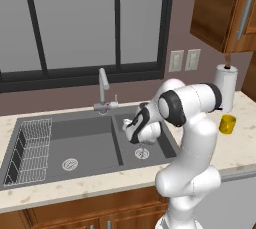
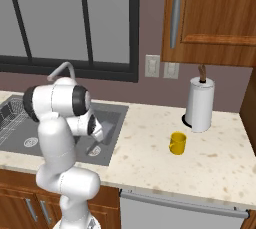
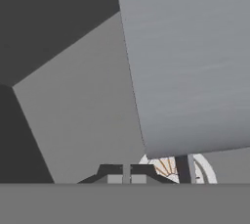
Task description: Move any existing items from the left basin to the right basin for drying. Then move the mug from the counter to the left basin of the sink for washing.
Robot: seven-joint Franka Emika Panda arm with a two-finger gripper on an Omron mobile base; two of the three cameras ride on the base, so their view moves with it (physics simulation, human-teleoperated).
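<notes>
The grey metallic cup (image 3: 195,61) looms very close in the hand view, at the upper right, over the dark floor of the right basin (image 1: 167,145) and above its round drain (image 3: 168,165). My gripper (image 3: 126,178) is shut, its fingertips together at the bottom of that view, left of the cup with nothing between them. In the base views the arm bends down over the right basin. The wider left basin (image 1: 85,140) holds the white wire rack (image 1: 32,148) and a drain. The yellow mug (image 1: 227,124) (image 2: 177,143) stands upright on the counter (image 2: 150,153), right of the sink.
A slim silver faucet (image 1: 103,90) rises behind the divider between the basins. A white paper towel roll (image 2: 200,104) stands behind the mug near the wall. Wooden wall cabinets (image 2: 210,18) hang above the counter's right end.
</notes>
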